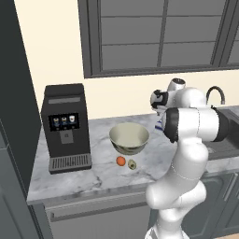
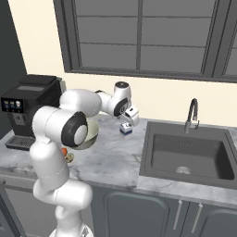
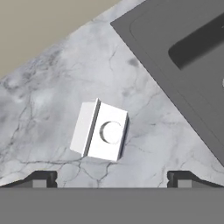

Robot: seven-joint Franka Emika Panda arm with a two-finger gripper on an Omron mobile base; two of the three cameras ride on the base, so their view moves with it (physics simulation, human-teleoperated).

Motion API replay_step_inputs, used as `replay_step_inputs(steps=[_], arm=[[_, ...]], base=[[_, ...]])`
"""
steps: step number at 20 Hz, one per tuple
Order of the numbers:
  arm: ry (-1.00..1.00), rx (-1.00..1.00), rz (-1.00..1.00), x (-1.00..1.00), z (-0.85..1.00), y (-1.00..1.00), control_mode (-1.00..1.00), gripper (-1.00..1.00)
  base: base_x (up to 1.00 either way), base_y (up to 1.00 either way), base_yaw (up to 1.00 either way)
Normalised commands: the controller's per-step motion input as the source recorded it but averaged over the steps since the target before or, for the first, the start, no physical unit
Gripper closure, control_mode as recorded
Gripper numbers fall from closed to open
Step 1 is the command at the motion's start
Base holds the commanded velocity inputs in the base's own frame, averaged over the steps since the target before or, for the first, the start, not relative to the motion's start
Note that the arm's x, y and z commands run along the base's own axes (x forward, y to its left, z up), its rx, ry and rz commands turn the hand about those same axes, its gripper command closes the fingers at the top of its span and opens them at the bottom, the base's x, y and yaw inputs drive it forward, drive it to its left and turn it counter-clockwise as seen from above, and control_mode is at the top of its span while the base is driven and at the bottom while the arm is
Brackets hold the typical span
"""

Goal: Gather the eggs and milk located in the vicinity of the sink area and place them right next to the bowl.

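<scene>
Fingertips [image 3: 41,179] spread wide, gripping nothing, at the hand view's bottom; milk [image 3: 101,130] stands mid-frame on the counter [image 3: 43,113], sink [image 3: 183,57] upper right.

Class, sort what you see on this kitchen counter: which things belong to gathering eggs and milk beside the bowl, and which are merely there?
Belongs to the job:
orange egg
spotted egg
milk carton
bowl
sink
open pincer above the carton

Merely there:
coffee machine
faucet
window

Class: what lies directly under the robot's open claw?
The milk carton stands upright on the marble counter beneath the open claw, untouched. The counter patch under the carton is covered.
</scene>
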Motion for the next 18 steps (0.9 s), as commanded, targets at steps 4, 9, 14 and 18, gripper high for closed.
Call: replay_step_inputs(steps=[4,9,14,18], arm=[[0.01,0.00,0.00,0.10,-0.19,0.00,-1.00,-1.00],[0.02,0.00,0.00,0.08,-0.18,0.00,-1.00,-1.00],[0.01,0.00,0.00,0.11,-0.14,0.00,-1.00,-1.00],[0.01,0.00,0.00,0.14,-0.14,0.00,-1.00,-1.00]], base=[[0.00,0.00,0.00],[0.00,0.00,0.00],[0.00,0.00,0.00],[0.00,0.00,0.00]])
